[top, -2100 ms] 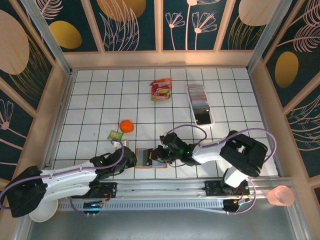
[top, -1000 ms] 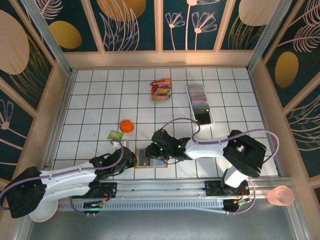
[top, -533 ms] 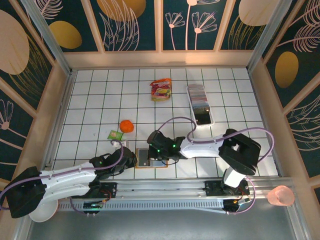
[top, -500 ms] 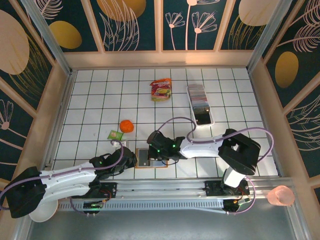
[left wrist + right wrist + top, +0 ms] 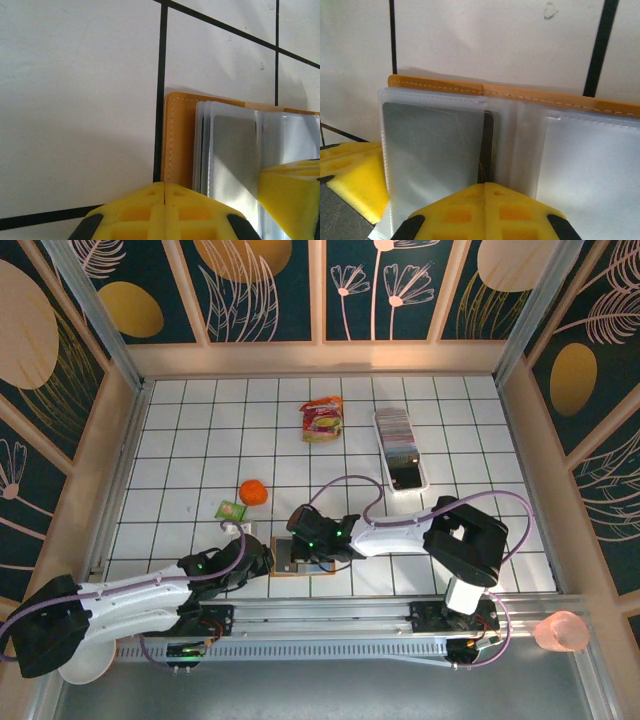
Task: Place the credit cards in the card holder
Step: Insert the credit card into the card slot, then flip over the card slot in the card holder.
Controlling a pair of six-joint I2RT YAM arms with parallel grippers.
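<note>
Card holder (image 5: pixel 288 562) lies open on the bench (image 5: pixel 180 470) at six o'clock, clear sleeves up, the left fingers (image 5: pixel 135 215) clenched empty at its nine o'clock edge. The right fingers (image 5: pixel 455 212), part open a second ago, have slid toward nine o'clock over a sleeved grey card (image 5: pixel 432 150) and clenched on nothing, so that card seems seated; more credit cards (image 5: pixel 396 430) wait in the tray (image 5: pixel 424 482) at one o'clock.

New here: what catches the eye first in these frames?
Both arms meet over the open card holder at the near edge of the table. The left gripper and right gripper are both shut, right at it. A grey card already sits inside it. Farther back, right of centre, a long tray is stacked with cards, and a snack packet lies to its left.
</note>
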